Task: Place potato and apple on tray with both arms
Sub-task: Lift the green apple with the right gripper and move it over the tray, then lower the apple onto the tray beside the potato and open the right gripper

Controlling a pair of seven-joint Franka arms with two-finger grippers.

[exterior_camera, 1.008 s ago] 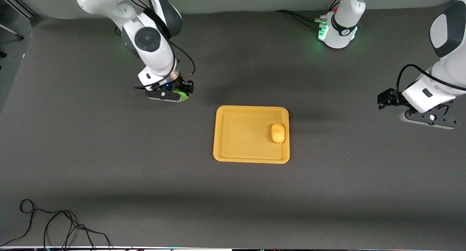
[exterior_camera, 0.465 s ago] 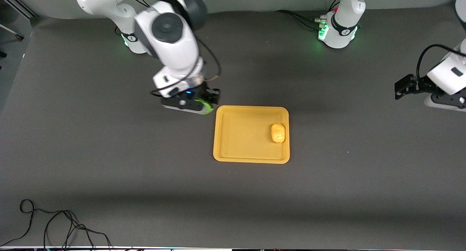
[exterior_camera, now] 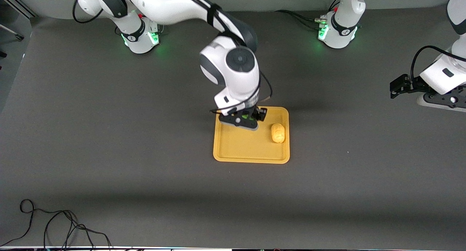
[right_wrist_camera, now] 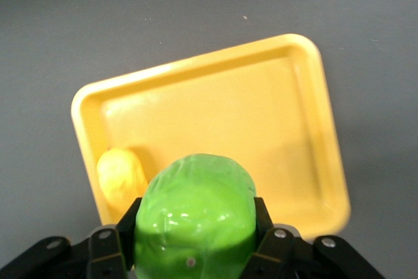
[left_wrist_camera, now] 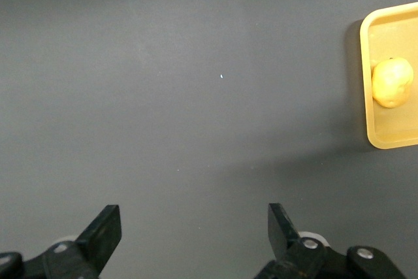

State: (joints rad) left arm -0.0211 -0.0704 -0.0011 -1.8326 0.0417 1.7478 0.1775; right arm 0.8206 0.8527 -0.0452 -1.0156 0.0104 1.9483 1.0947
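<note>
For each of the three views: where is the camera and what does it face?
Front: high across the table, facing both arms' bases; right gripper over the flat yellow-orange plastic tray.
Left wrist: looks down past the open left gripper at bare table.
Right wrist: looks down past the gripped bright green faceted apple.
All share the tray and the bumpy yellow-orange potato.

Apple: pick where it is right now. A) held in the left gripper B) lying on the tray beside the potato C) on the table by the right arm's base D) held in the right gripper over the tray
D: the apple sits clamped in the right gripper above the tray, where only the potato lies; the left gripper is open and holds nothing.
</note>
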